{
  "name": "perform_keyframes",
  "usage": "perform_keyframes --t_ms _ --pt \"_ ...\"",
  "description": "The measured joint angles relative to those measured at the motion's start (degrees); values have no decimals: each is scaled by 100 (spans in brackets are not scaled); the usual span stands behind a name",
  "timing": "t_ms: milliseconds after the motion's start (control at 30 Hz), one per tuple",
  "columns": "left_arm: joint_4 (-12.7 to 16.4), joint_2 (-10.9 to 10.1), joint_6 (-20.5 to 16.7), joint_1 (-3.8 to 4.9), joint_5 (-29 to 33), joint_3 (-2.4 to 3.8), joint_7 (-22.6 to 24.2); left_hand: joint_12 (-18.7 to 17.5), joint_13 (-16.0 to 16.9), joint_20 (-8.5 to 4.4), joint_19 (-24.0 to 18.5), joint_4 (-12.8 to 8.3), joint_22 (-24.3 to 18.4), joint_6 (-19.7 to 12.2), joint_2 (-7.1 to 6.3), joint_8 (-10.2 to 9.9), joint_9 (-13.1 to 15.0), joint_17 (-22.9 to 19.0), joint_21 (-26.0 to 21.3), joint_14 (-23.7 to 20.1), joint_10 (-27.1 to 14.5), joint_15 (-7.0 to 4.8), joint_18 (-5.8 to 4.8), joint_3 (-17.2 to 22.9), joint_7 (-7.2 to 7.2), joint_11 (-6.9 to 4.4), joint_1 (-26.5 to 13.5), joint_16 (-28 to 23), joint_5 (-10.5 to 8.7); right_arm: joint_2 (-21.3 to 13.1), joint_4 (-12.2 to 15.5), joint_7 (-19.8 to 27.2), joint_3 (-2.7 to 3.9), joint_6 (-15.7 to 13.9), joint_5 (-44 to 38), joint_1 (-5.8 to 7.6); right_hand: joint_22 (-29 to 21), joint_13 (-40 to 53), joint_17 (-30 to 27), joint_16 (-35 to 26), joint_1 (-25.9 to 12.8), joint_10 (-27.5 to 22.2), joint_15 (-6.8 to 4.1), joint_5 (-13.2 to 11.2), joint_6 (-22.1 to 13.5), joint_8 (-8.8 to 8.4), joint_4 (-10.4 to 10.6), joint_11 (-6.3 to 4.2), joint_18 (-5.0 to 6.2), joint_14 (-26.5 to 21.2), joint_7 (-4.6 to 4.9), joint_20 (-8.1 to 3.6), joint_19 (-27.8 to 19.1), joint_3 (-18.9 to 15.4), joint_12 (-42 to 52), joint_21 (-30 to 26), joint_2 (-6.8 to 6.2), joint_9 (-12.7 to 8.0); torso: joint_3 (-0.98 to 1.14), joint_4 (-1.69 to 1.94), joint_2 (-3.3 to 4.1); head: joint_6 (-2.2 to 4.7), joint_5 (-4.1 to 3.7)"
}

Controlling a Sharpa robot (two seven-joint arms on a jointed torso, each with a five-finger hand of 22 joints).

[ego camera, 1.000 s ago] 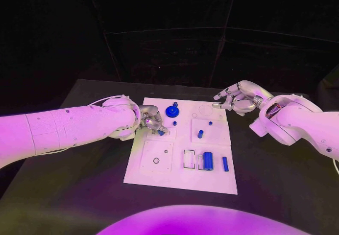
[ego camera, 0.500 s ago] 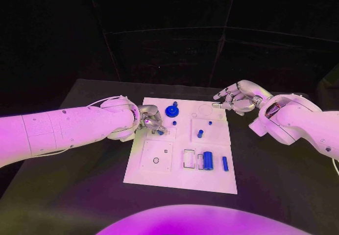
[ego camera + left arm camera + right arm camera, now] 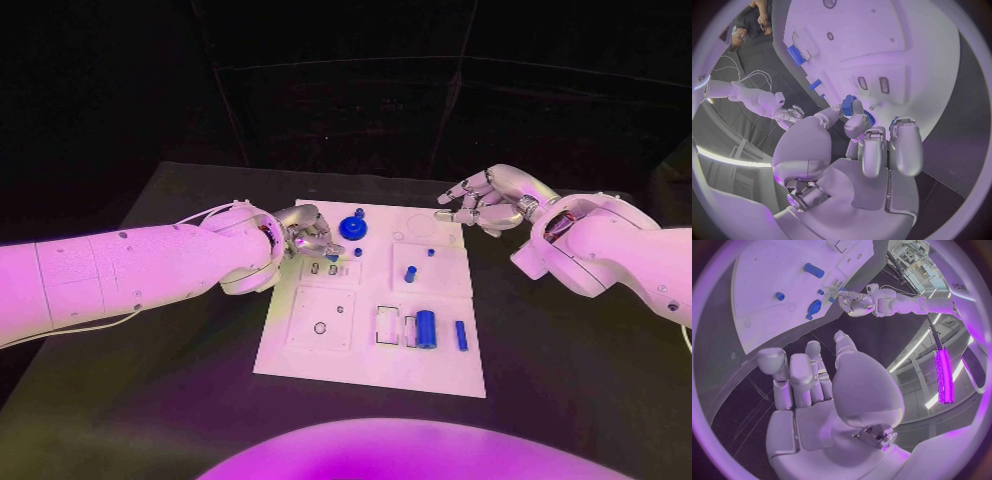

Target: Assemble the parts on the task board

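Looking maybe a third of the way along, judging by what's sitting where on the flat white rectangular task board (image 3: 378, 345). Going left to right: left silver many-fingered hand (image 3: 307, 238) hovering over the board's far-left corner, pinching a small blue part (image 3: 848, 105) between thumb and fingertips, other fingers curled in. Sitting right below it, two narrow dark slots (image 3: 323, 268) in the far-left panel, both looking unfilled, so guessing that's where the pinched piece is heading. Just beside the hand, toward the far edge, a round blue knob-like part (image 3: 353, 229) already standing in the board. Nearer the left edge, a square panel with an oval hole (image 3: 319, 327), also looking unfilled.

Moving to the middle: a short blue peg (image 3: 408, 273) standing in the right-hand panel, plus a tiny blue stud (image 3: 428, 252) beyond it. Along the near half, a fat blue cylinder (image 3: 424, 328) and a thin blue rod (image 3: 460, 335) lying loose toward the right edge, next to an outlined rectangular recess (image 3: 385, 325); both apparently waiting to be fitted.

Right silver many-fingered hand (image 3: 488, 207) hanging off the board's far-right corner, fingers loosely curled, grasping nothing.

Not spotting any readable writing on the board or parts; can't make out any brand either.
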Motion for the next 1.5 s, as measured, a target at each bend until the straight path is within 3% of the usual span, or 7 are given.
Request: perform_keyframes --t_ms 233,500,1500 --pt "35 -13 -624 -111 -16 -4 40 -24 -24 0 0 0 0 -7 0 0 -1 0 0 0 0 0 0 0 7 1 0 0 -44 -6 -13 2 0 0 0 0 0 0 0 0 -23 0 0 0 0 0 0 0 0 0 0 0 0 0 0 0 23 0 18 31 -13 -27 -7" --pt "23 19 -968 -196 -185 -5 49 -38 -59 0 0 -1 -21 -8 1 0 -2 0 0 0 -9 0 0 0 8 10 0 0 -70 -5 -31 3 0 -1 0 0 1 1 1 0 -23 0 0 -1 0 0 16 0 -1 0 0 0 0 -16 0 0 23 0 38 48 -21 -38 -15" --pt "-198 226 -799 -436 -650 -11 29 -60 -83 1 -1 -2 -66 -26 14 0 -8 -1 -24 0 -18 1 0 0 26 21 -1 0 -133 36 -66 8 -2 7 1 -1 2 2 1 0 -22 1 0 -1 0 0 21 0 -1 0 0 0 0 -21 0 0 22 0 30 49 -9 -62 -16"
